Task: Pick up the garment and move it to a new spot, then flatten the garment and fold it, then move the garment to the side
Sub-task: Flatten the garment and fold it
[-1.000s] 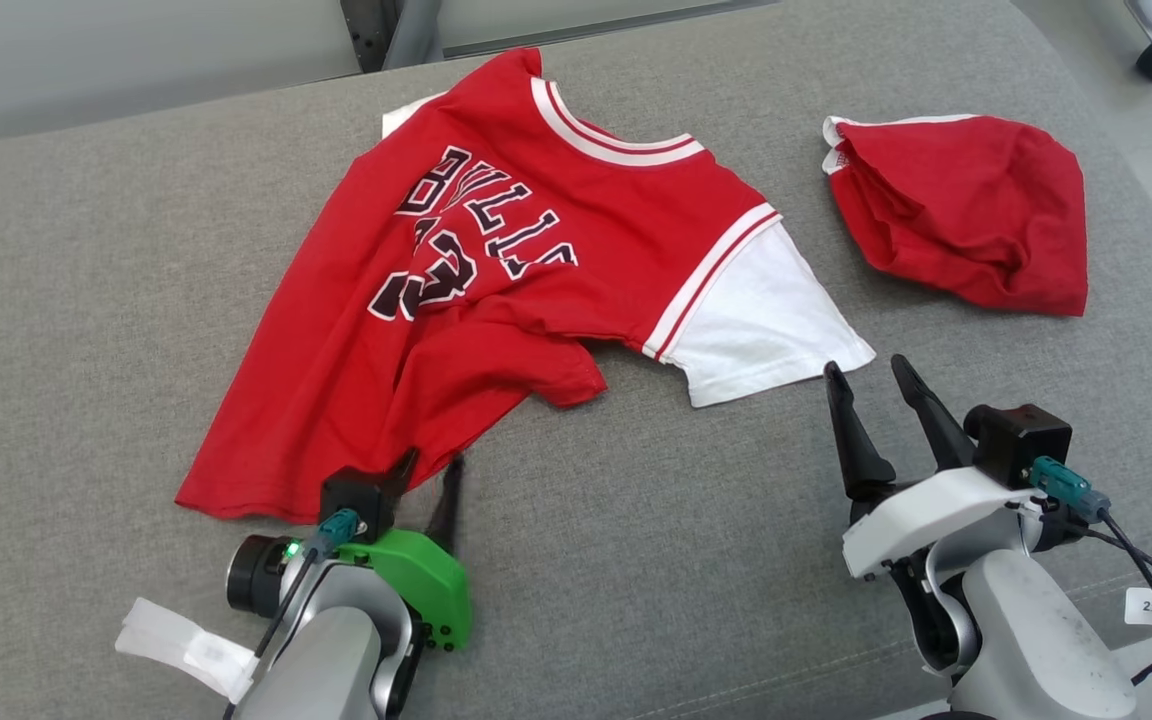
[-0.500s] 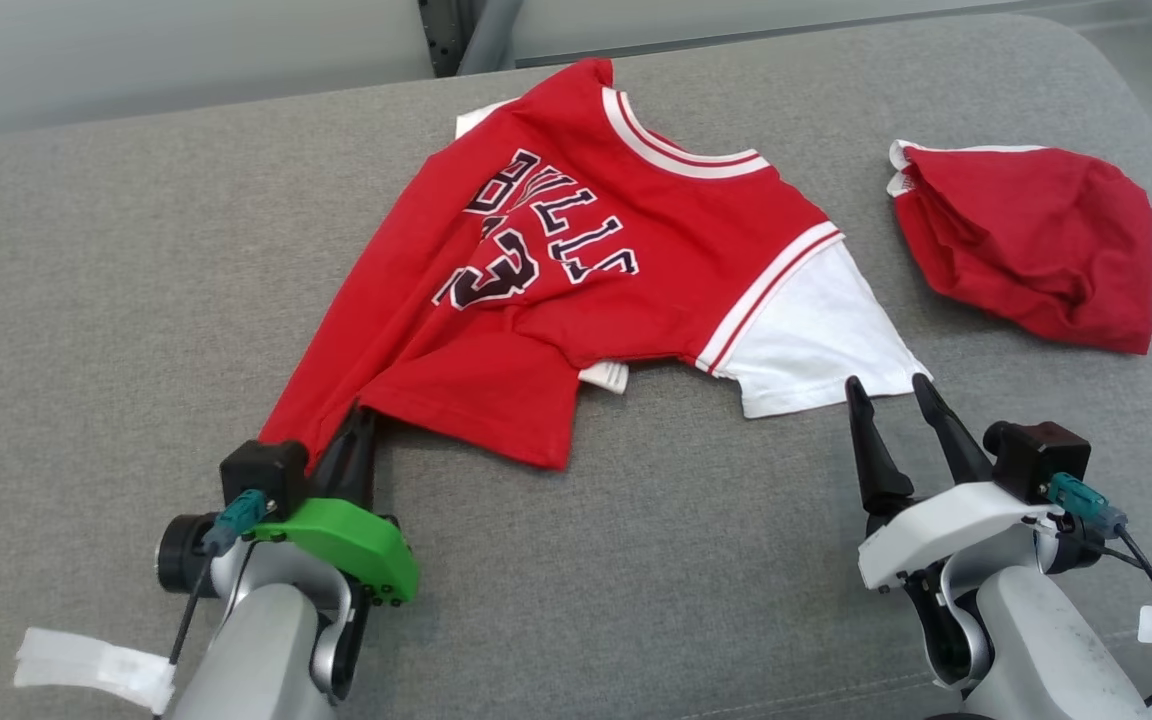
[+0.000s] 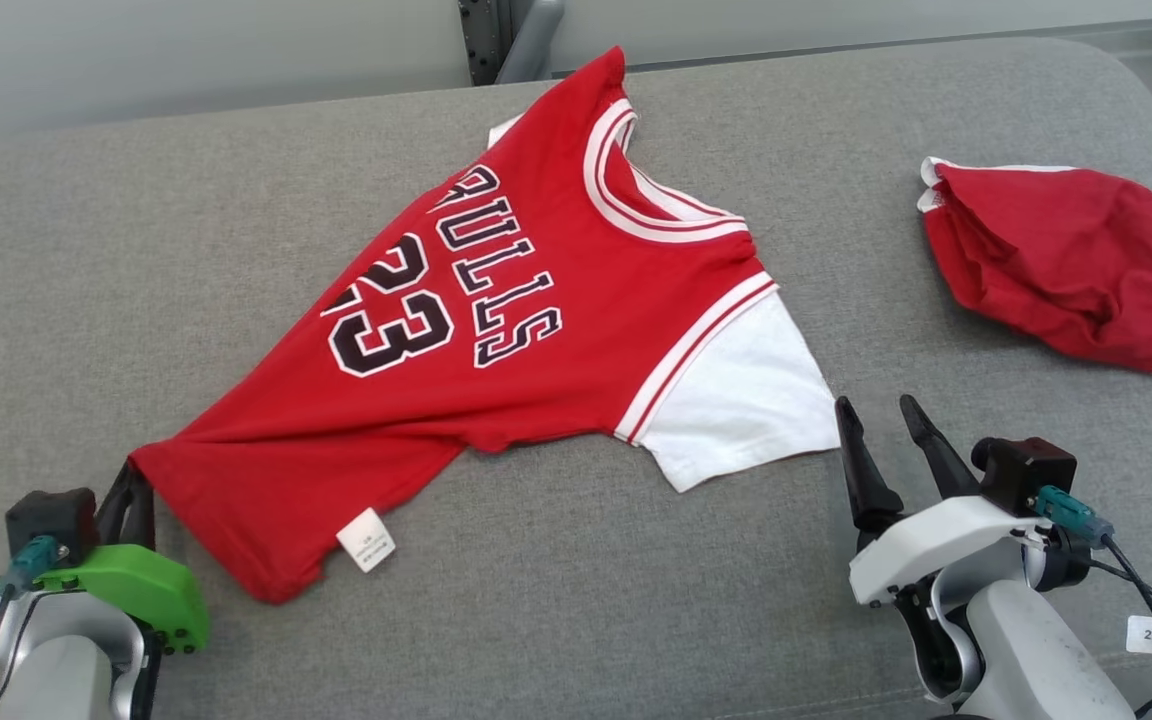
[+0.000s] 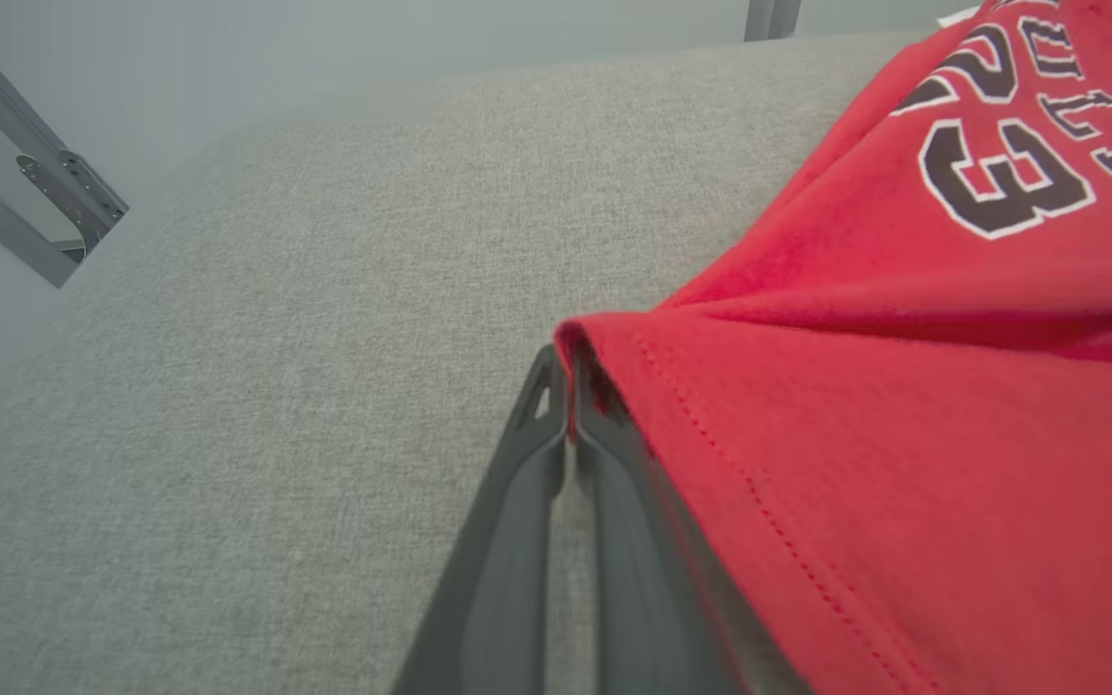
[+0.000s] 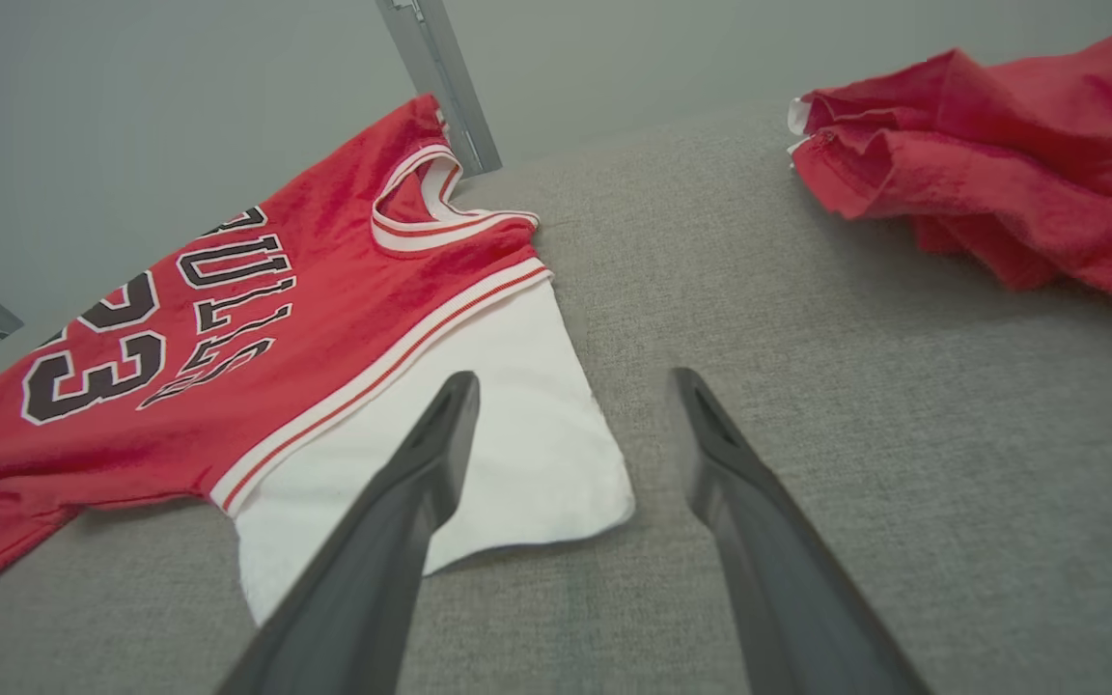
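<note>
Head view: jersey (image 3: 496,330) lies spread on the grey cushion (image 3: 576,620), red body with "BULLS 23", white sleeve (image 3: 736,400) toward my right gripper (image 3: 881,425), care label (image 3: 366,540) showing at the hem.
Head view, left side: my left gripper (image 3: 131,490) sits at the jersey's lower corner, low at the picture's left edge.
Head view, right side: right gripper spread wide with nothing in it, tips just beside the white sleeve's edge; a second red garment (image 3: 1066,270) sits bunched, well apart at the far right.
Left wrist view: left gripper (image 4: 566,405) clenched on the hem corner (image 4: 604,357) of the jersey, cloth pinched between the tips and draped over one finger.
Right wrist view: right gripper (image 5: 575,386) released, one finger (image 5: 421,483) over the sleeve, the other over bare cushion.
Step in hand: I judge this as flattening, the hem corner pulled out to my left.
Next move: I reckon the right gripper needs a hold on the sleeve or the near hem, so both sides can be drawn taut before folding.
Watch: the cloth near the hem is creased.
</note>
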Available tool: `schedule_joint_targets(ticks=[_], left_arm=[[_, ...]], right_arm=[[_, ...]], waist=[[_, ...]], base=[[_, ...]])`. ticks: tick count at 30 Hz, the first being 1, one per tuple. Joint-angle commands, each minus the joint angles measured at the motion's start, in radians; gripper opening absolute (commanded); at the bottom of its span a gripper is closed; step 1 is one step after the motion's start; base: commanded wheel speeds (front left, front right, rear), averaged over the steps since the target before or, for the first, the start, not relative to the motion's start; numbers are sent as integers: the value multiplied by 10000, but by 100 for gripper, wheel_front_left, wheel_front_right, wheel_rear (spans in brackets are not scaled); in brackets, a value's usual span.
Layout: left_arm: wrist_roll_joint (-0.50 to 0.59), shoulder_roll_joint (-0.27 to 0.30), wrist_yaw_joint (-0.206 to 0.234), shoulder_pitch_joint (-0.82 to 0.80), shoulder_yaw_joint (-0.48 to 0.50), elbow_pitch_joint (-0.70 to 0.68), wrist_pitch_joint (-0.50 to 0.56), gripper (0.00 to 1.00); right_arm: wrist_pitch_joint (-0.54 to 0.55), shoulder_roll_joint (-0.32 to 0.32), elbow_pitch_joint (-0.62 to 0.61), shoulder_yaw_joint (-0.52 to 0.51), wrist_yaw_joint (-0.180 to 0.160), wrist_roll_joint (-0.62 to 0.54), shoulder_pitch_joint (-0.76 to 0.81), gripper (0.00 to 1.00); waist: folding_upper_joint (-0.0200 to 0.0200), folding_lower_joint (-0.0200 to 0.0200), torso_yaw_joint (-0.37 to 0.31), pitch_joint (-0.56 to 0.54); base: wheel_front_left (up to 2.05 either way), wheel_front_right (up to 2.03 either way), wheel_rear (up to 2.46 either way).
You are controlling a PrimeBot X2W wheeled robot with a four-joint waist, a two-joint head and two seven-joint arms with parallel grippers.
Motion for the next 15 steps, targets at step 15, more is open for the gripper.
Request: schedule_joint_targets(ticks=[15], left_arm=[[-438, -918, 63, 892, 1642, 138, 3, 100]], right_arm=[[-19, -51, -57, -497, -15, 49, 392, 100]], waist=[[0, 0, -14, -651]], base=[[0, 0, 0]])
